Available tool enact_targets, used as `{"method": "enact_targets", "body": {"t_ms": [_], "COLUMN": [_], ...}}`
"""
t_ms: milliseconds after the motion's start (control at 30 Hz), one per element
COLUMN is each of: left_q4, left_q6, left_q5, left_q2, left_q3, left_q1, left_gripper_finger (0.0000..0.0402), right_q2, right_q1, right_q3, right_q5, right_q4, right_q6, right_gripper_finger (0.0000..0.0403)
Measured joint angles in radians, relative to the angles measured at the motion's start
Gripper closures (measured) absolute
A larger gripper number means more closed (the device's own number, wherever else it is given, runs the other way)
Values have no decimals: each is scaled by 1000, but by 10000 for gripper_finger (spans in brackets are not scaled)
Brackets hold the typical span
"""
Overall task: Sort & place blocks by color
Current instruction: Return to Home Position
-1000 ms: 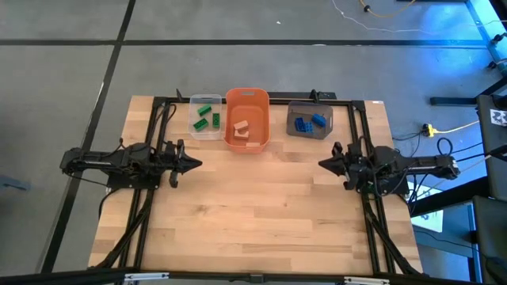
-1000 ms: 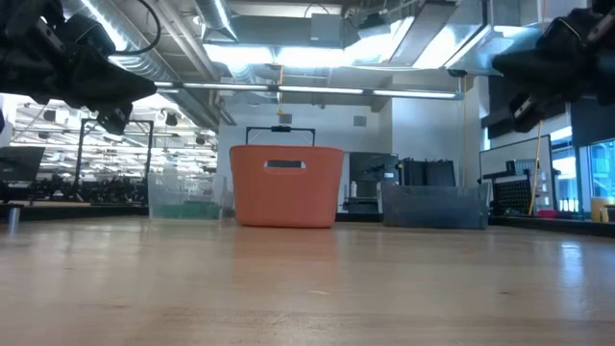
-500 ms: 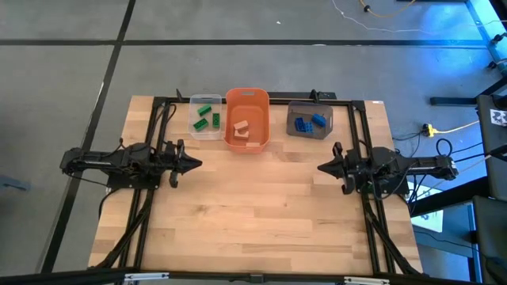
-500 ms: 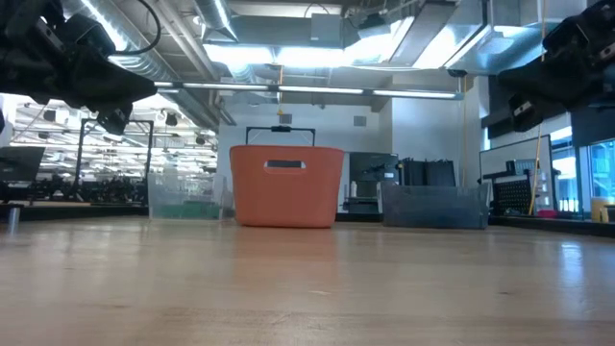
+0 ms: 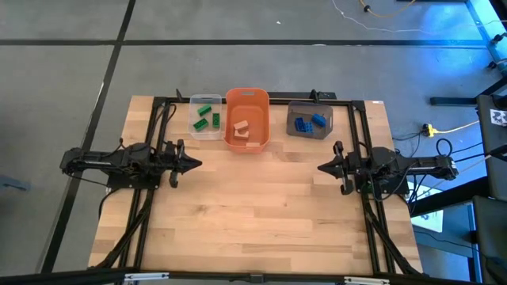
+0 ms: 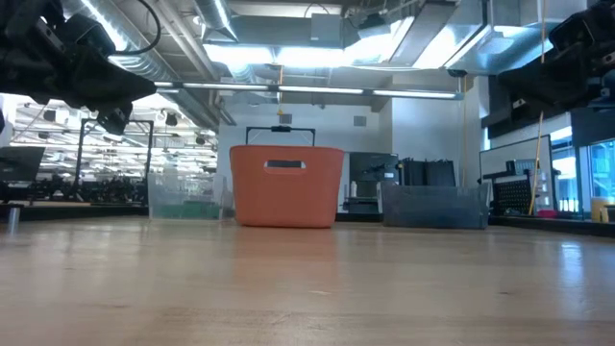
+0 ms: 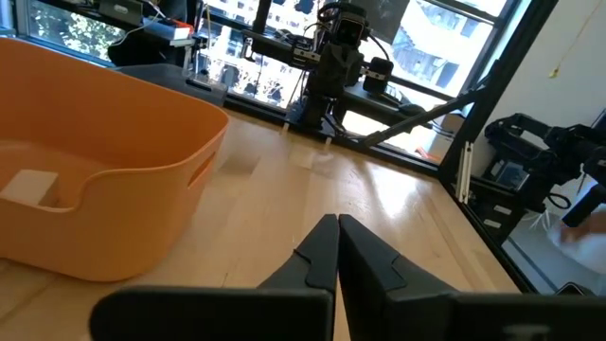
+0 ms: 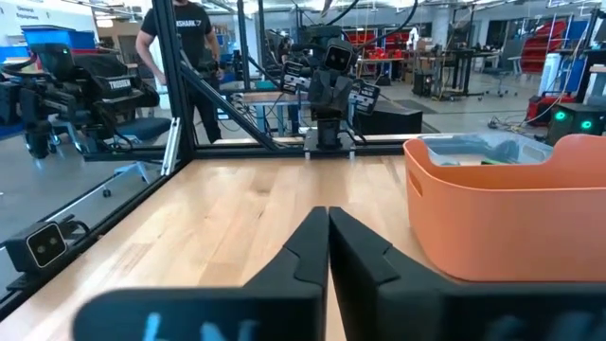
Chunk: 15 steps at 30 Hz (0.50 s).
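- Sorting looks done: green blocks (image 5: pixel 206 120), tan blocks (image 5: pixel 241 127) and blue blocks (image 5: pixel 318 119) lie in separate bins (image 5: pixel 247 92).
- Left end effector (image 5: pixel 196 165) and right end effector (image 5: pixel 321 166) hover pinched narrow, empty.
- Next: merely settle at home.

grey concrete floor (image 5: pixel 63 79), ceiling strip lights (image 6: pixel 252 56), large windows (image 7: pixel 428 45)

No legible txt, labels, nos. on bins or blocks.

Clear bin (image 5: pixel 207 133), orange bin (image 5: pixel 247 93), grey bin (image 5: pixel 310 106)
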Motion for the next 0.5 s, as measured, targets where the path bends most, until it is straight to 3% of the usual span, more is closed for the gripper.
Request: {"method": "enact_targets", "body": {"t_ms": [500], "left_q4": [0], "left_q6": [0], "left_q5": [0], "left_q2": [0], "left_q3": [0], "left_q1": [0], "left_gripper_finger": [377], "right_q2": [0], "right_q1": [0], "right_q3": [0], "right_q5": [0], "right_q4": [1], "right_q6": [-1], "right_gripper_finger": [382]}}
